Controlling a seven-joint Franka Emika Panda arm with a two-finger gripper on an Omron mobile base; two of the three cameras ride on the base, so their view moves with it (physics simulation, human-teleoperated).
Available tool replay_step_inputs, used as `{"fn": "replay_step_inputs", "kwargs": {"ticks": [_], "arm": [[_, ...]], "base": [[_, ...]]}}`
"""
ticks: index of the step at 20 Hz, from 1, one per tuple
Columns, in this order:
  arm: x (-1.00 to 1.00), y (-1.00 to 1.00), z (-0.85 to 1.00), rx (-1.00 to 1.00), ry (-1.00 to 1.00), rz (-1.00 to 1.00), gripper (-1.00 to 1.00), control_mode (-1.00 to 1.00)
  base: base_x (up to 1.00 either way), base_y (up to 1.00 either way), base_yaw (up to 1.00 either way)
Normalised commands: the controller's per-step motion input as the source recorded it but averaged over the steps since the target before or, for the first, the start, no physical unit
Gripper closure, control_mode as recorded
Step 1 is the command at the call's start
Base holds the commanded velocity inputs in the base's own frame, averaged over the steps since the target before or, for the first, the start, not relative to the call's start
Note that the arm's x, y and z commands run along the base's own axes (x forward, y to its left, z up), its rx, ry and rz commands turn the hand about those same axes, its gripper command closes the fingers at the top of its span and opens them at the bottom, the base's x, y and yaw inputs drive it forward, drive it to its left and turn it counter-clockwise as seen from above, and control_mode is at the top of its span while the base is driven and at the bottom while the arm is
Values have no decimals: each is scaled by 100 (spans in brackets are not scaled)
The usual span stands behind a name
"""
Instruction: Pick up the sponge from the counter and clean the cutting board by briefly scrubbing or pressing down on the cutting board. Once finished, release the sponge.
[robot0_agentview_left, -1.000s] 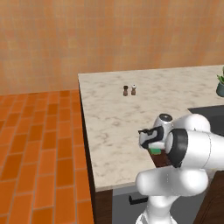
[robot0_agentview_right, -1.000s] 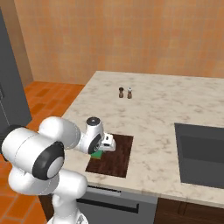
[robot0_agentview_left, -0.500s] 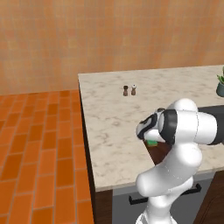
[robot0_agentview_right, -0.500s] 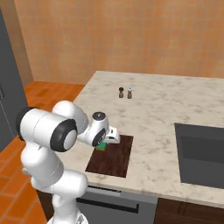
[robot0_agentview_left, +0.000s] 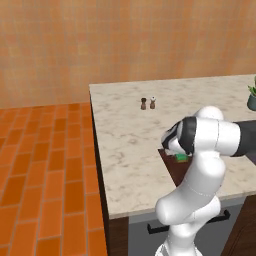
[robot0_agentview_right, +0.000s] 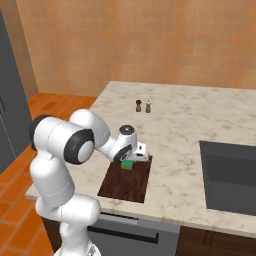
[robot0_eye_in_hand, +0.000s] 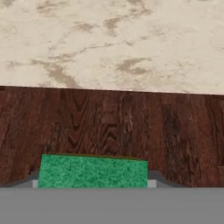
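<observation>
The green sponge (robot0_agentview_right: 128, 163) rests on the far end of the dark brown cutting board (robot0_agentview_right: 127, 182), near the front edge of the marbled counter (robot0_agentview_right: 175, 125). My gripper (robot0_agentview_right: 133, 158) comes down on it from above and is shut on the sponge. In the hand view the sponge (robot0_eye_in_hand: 92, 171) sits between my fingertips, pressed flat against the wood grain of the cutting board (robot0_eye_in_hand: 131, 127), with the counter (robot0_eye_in_hand: 109, 43) beyond. In the left base view my arm hides most of the board, and a bit of the sponge (robot0_agentview_left: 181, 158) peeks out.
Two small shakers (robot0_agentview_right: 143, 105) stand at mid-counter behind the board. A dark recessed sink (robot0_agentview_right: 230, 177) lies to the right. A potted plant (robot0_agentview_left: 252, 95) stands at the counter's far right. An orange tiled floor (robot0_agentview_left: 45, 165) lies to the left of the counter.
My gripper has slid the sponge along the board toward its far end. My elbow has swung up and in toward the base.
</observation>
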Motion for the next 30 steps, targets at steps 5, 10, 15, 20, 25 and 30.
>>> {"fn": "replay_step_inputs", "kwargs": {"ticks": [5,10,15,20,25,30], "arm": [[-52,-9,-29,0,0,0,100,-100],[-100,-5,-30,0,0,0,100,-100],[-100,-1,-20,0,7,0,100,-100],[-100,0,-19,0,19,0,100,-100],[-54,-21,-12,0,8,0,100,-100],[25,-16,0,0,-3,0,100,-100]], "base": [[0,0,0],[0,0,0],[0,0,0],[0,0,0],[0,0,0],[0,0,0]]}}
